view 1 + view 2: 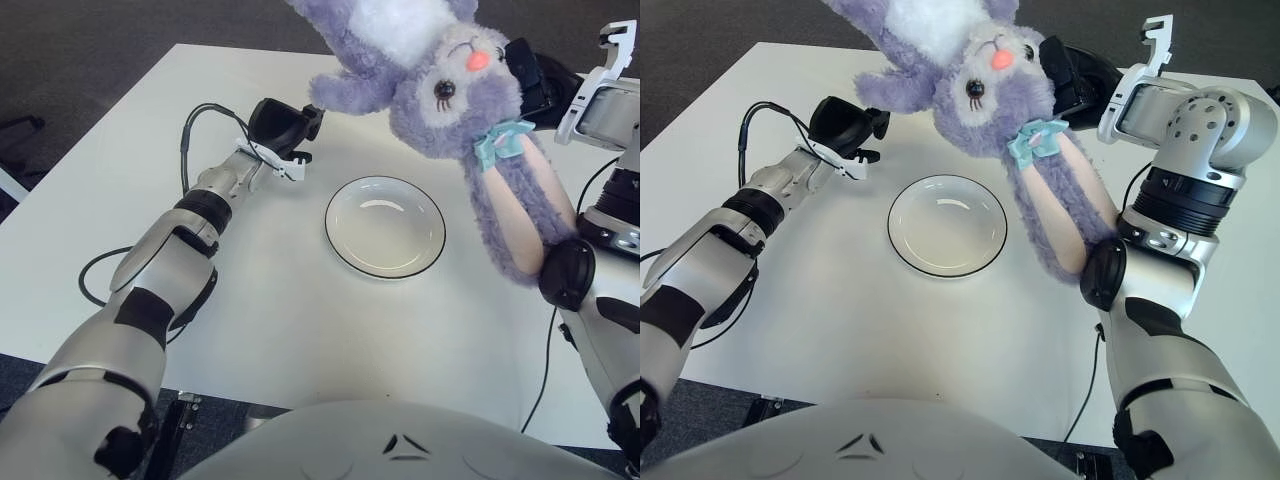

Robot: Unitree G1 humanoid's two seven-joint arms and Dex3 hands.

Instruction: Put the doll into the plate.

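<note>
The right hand grips the purple doll in its fingers, held upside down above the desk, long ear dangling beside the white plate. The left hand shows left of the plate, fingers curled.

Purple doll, teal bow; white plate, black rim.
</note>
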